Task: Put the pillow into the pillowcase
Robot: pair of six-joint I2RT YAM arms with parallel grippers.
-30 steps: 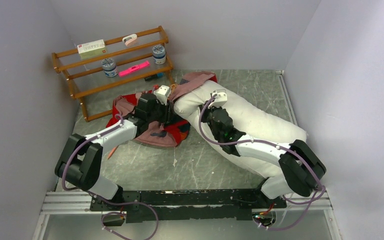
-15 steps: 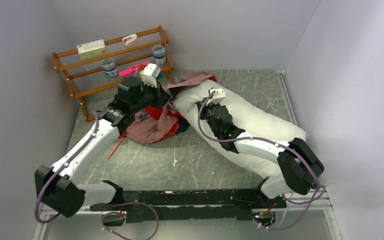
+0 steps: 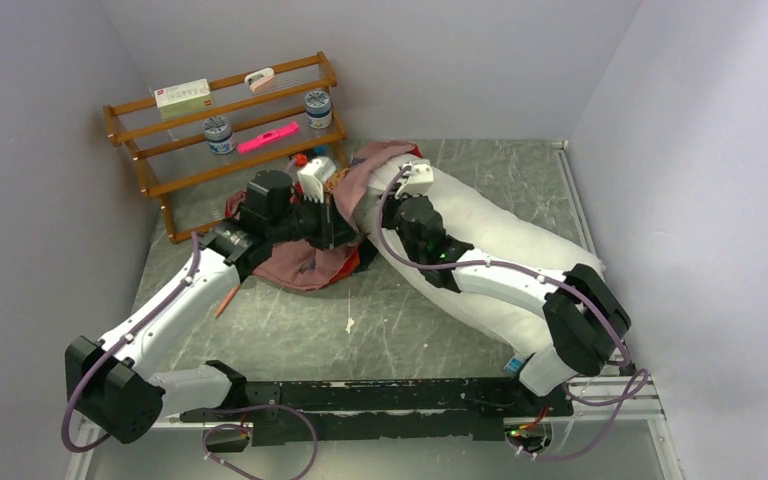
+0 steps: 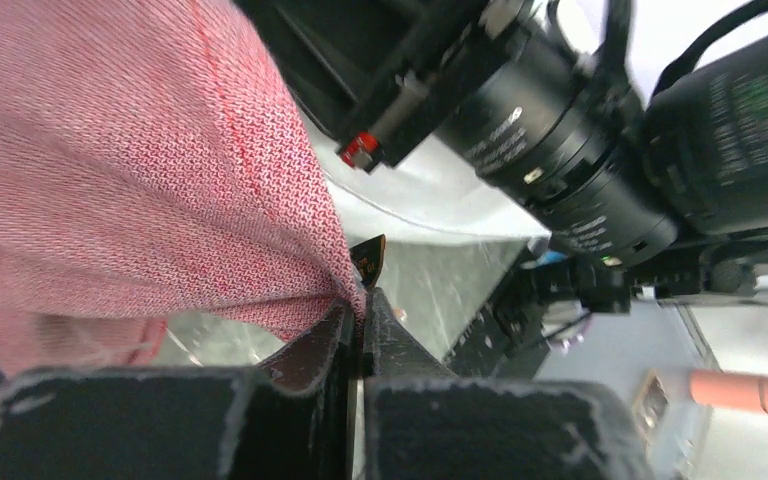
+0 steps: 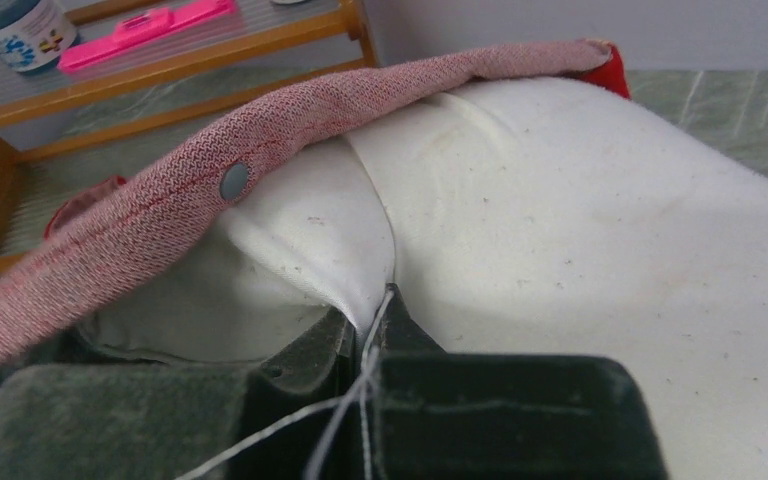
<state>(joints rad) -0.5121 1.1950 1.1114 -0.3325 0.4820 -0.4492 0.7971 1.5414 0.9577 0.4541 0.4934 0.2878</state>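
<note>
Left wrist, pillowcase (image 4: 140,170) seemingly pinched in left hand (image 4: 358,302)

White pillow (image 3: 500,225), faintly speckled; pillowcase (image 3: 305,265) red outside, pale pink woven reverse; desk (image 3: 380,320) grey-green, marbled.

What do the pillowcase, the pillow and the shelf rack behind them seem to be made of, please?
The pillowcase: woven cloth, matte, its pink reverse showing a clear weave and stitched hem, with a grey snap, metal or plastic. The pillow: smooth white fabric, matte, creased and speckled, likely soft-filled. The rack: probably wood, orange-brown with slight sheen.
</note>
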